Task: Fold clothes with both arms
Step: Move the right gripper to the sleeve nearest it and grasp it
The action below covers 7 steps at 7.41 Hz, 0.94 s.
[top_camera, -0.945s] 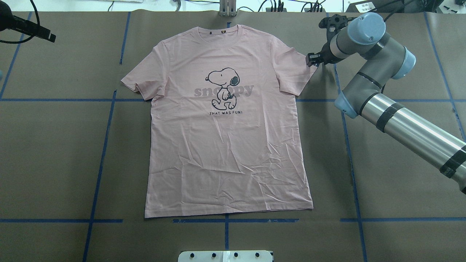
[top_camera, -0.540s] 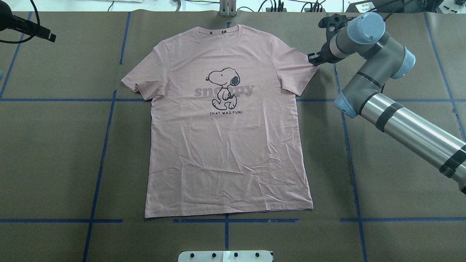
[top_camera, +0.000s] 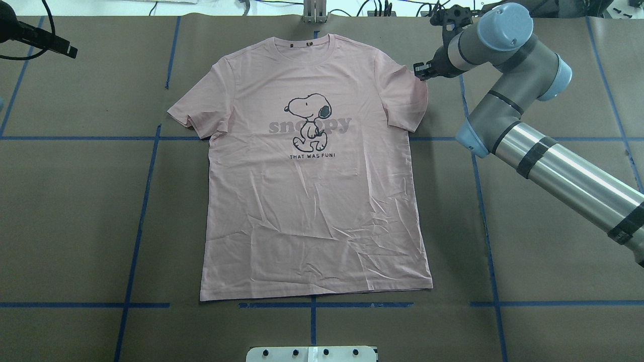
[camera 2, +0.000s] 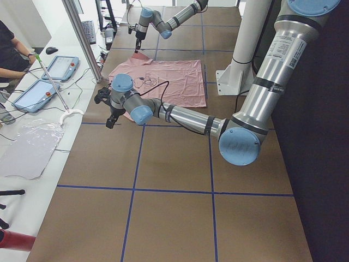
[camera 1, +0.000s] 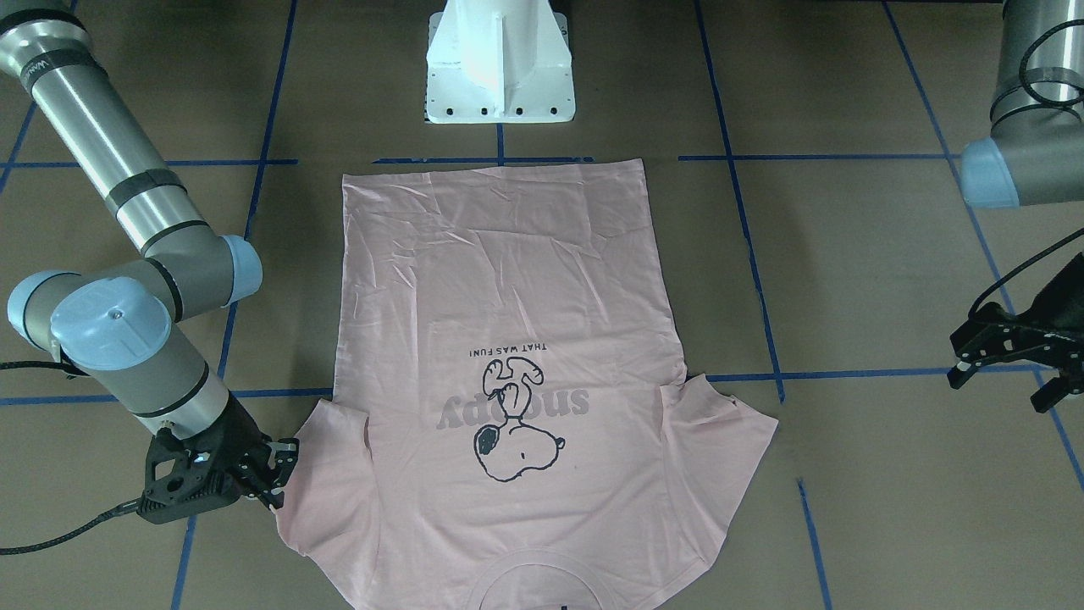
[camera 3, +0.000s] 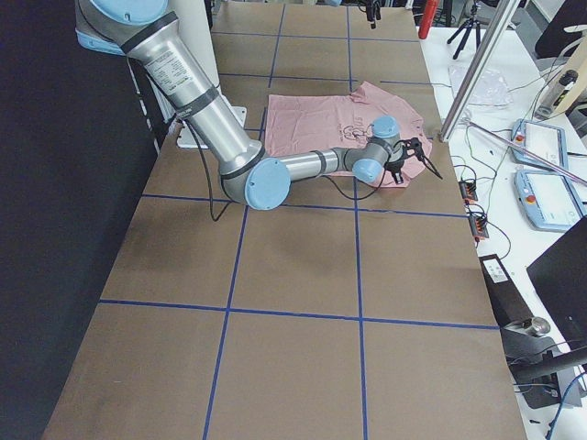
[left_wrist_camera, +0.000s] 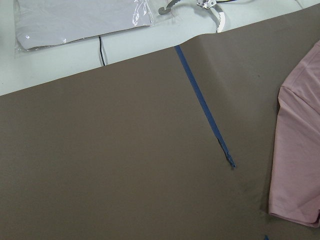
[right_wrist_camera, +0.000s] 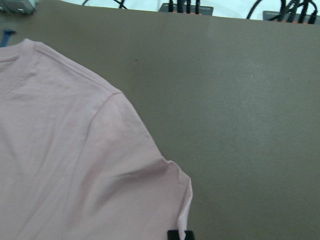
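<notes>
One sleeve (top_camera: pixel 408 95) of pink Snoopy T-shirt (top_camera: pixel 312 211) clenched in right gripper (top_camera: pixel 418 73), upper right | left gripper (camera 1: pixel 1003 385) released, well apart | best: carry low, inward.

The bench (top_camera: pixel 75 201) was covered in brown paper crossed by blue tape lines (top_camera: pixel 145 201). Along one edge stood a white side table (camera 2: pixel 27 218) carrying two tablets (camera 2: pixel 59 67), a keyboard (camera 2: pixel 88 31) and a clear plastic bag (camera 2: pixel 30 147). A person (camera 2: pixel 10 52) sat at it.
</notes>
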### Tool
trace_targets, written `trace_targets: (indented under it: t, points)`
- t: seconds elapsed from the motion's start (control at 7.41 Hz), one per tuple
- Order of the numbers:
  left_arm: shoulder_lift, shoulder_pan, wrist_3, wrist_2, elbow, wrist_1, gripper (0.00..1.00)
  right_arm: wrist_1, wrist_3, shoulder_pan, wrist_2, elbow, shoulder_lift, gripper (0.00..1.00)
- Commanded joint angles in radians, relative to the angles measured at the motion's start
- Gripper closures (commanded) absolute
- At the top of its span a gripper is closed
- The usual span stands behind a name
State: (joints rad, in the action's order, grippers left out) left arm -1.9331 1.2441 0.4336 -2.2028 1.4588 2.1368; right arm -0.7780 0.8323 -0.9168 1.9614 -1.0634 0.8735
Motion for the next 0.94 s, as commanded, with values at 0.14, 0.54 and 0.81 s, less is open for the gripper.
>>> trace_targets:
  t: [0.14, 0.54, 0.81]
  points:
    - [0.002, 0.000, 0.001, 0.000, 0.000, 0.002, 0.00, -0.009, 0.066, 0.042, 0.022, -0.026, -0.088, 1.00]
    - [0.003, 0.000, 0.002, 0.000, -0.002, 0.002, 0.00, -0.009, 0.088, 0.145, -0.155, 0.179, -0.311, 1.00]
    - [-0.003, -0.006, 0.031, 0.000, -0.014, 0.005, 0.00, -0.009, 0.090, 0.162, -0.182, 0.201, -0.326, 0.44]
